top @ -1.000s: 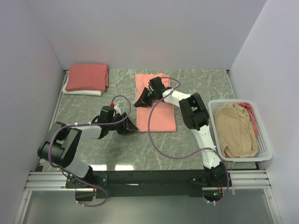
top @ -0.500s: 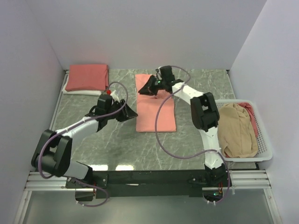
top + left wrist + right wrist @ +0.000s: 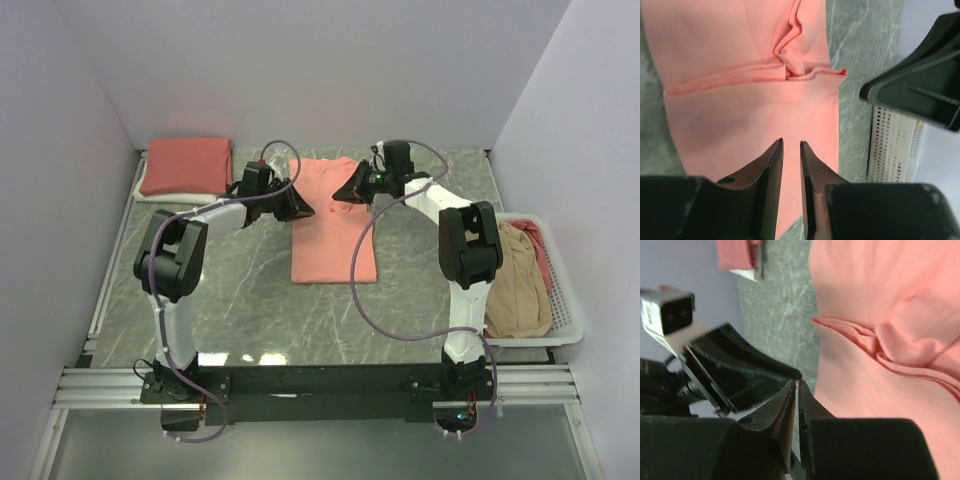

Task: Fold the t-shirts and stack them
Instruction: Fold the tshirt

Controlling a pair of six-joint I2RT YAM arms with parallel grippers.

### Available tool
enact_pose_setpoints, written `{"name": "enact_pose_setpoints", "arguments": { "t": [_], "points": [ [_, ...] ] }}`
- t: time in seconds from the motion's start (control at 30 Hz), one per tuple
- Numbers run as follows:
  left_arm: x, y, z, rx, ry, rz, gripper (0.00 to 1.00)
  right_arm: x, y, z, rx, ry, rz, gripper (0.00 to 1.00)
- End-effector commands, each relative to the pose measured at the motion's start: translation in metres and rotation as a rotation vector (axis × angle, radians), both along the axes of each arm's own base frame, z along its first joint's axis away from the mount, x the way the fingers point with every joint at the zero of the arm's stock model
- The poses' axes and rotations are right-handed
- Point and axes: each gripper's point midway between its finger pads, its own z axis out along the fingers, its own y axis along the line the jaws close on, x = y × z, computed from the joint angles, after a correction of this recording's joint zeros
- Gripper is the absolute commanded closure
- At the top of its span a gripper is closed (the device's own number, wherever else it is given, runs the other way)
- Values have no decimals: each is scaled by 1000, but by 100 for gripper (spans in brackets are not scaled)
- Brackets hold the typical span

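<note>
At the right edge of the worktop [image 3: 250, 300] we see the basket [image 3: 567, 322] holding a tan shirt [image 3: 518, 290] and a pink shirt [image 3: 534, 238]. The left gripper [image 3: 790, 144] has its jaws slightly parted, and the right gripper [image 3: 796, 385] has its jaws nearly clenched, with both empty.

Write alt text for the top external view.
The left gripper and right gripper are at the far end of a salmon-pink t-shirt lying centrally. Folded shirts sit far left; a basket holding a tan shirt sits right.

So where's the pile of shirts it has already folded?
In the overhead view, the folded stack sits in the far left corner of the table, left of the pink shirt lying mid-table.
</note>
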Motion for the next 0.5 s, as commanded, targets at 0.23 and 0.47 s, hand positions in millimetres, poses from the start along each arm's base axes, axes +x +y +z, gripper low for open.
{"name": "enact_pose_setpoints", "arguments": {
  "t": [0.23, 0.47],
  "points": [
    [30, -17, -35, 0, 82, -54, 79, -3, -2, -48, -40, 30, 93, 89],
    [31, 7, -71, 43, 170, 17, 83, -3, -23, -96, -51, 139, 14, 91]
  ]
}}
